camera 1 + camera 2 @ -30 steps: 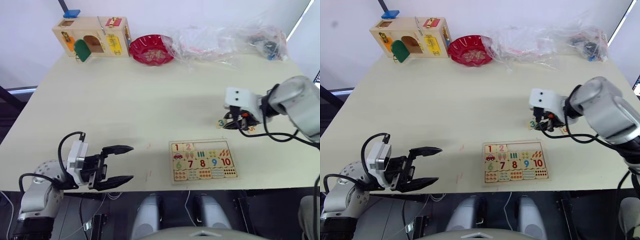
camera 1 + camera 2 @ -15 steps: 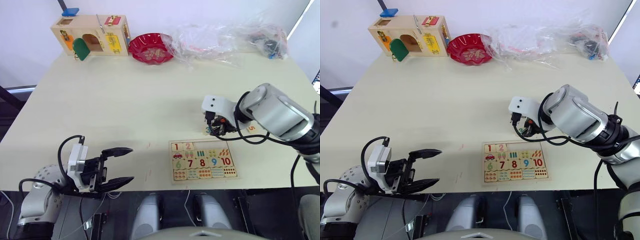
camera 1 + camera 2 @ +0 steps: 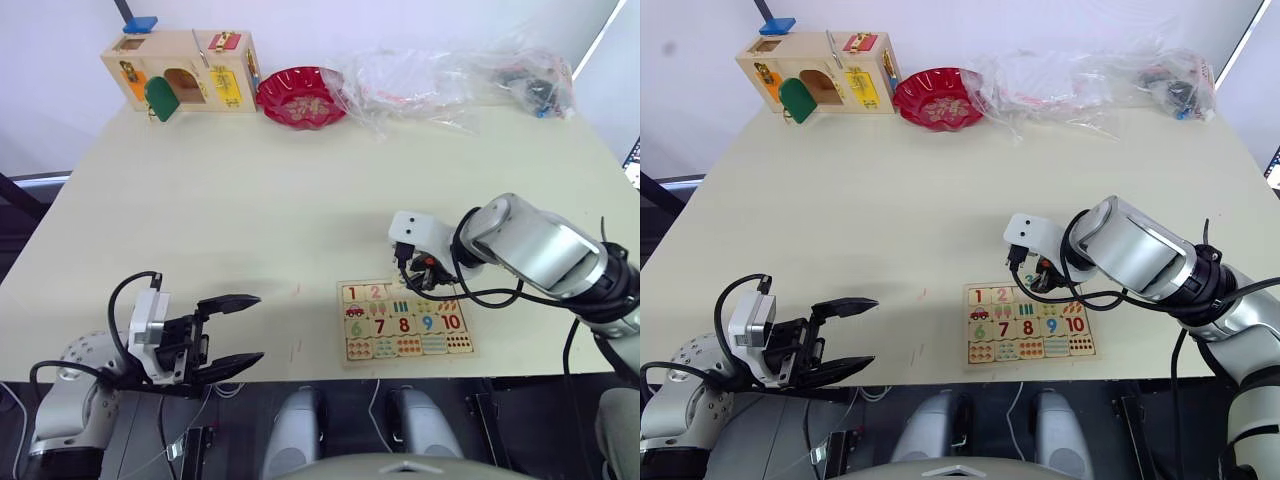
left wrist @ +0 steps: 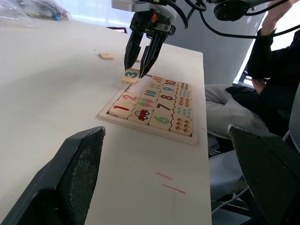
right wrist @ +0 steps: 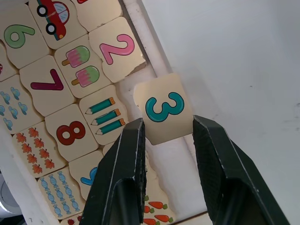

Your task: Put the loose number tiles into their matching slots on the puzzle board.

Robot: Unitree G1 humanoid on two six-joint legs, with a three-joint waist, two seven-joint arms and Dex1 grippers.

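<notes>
Pale table [image 3: 250, 210] against white wall. Latch box [image 3: 180, 72] and red bowl [image 3: 302, 97] lie at 11–12 o'clock. Left gripper [image 3: 228, 335] is spread wide, empty. Puzzle board [image 3: 405, 322] sits at 5 o'clock; tile 3 [image 5: 164, 115] is pinched by right gripper [image 5: 164, 140] over the board's top edge. Person seated beside table [image 4: 272, 70], near right.

The puzzle board [image 3: 408, 322] and 3 tile [image 5: 164, 109] are pale, smooth wood. The bench [image 3: 250, 200] looks matt cream. The bags [image 3: 450, 75] are glossy clear plastic.

A pale table [image 3: 250, 210] carries the puzzle board [image 3: 405, 321], wooden box [image 3: 180, 72] and red bowl [image 3: 302, 97].
</notes>
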